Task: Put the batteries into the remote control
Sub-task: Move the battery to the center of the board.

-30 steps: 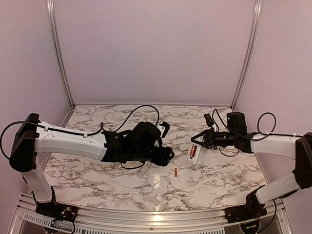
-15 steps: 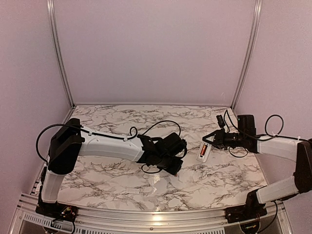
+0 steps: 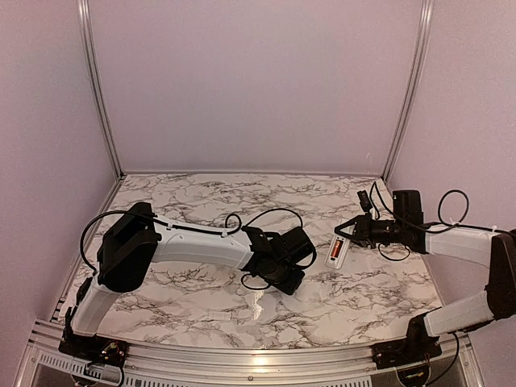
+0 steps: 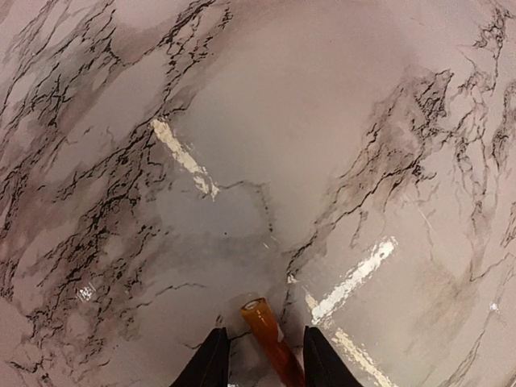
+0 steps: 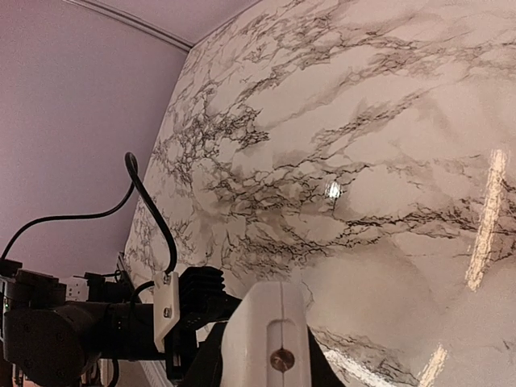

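The white remote control (image 3: 336, 252) hangs back side up in my right gripper (image 3: 348, 239), which is shut on its far end, a little above the table. One orange-red battery (image 3: 335, 249) sits in its recess. In the right wrist view the remote's end (image 5: 262, 322) fills the space between the jaws, with a coppery spot showing. The second battery (image 4: 274, 343) lies on the marble between the fingers of my left gripper (image 4: 264, 332), which is open, with a gap on each side. In the top view my left gripper (image 3: 287, 279) hides this battery.
The marble table (image 3: 193, 193) is ringed by pale walls and aluminium posts (image 3: 97, 89). A black cable (image 3: 258, 218) loops over the left arm. The left arm's wrist (image 5: 89, 330) shows just left of the remote in the right wrist view.
My left arm has swung right and down over the loose battery, which now lies between its fingers. My right gripper carried the remote slightly right, then held still.
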Robot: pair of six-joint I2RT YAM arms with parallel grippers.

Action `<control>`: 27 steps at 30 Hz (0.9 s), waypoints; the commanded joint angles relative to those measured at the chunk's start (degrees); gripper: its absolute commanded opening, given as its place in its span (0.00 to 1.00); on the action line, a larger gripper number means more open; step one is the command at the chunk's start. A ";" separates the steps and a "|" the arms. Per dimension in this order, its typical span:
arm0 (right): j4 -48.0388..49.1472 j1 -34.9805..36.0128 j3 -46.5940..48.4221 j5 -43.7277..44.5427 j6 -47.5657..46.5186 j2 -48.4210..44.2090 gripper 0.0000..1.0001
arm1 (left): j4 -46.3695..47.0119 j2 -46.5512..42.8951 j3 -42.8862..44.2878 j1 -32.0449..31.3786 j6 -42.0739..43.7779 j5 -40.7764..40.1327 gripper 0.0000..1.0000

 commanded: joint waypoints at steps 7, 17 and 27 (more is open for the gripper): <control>2.10 -0.49 -0.22 -2.12 0.70 -0.23 0.00 | -6.15 -2.89 -4.58 -0.15 6.30 1.09 0.12; 6.07 -0.30 -2.21 -4.39 2.02 0.85 0.00 | -11.23 -11.28 -17.29 -0.11 26.78 1.79 0.02; 5.95 1.46 -1.81 -4.95 0.99 2.85 0.00 | -8.66 -14.87 -22.30 1.06 45.51 6.49 0.05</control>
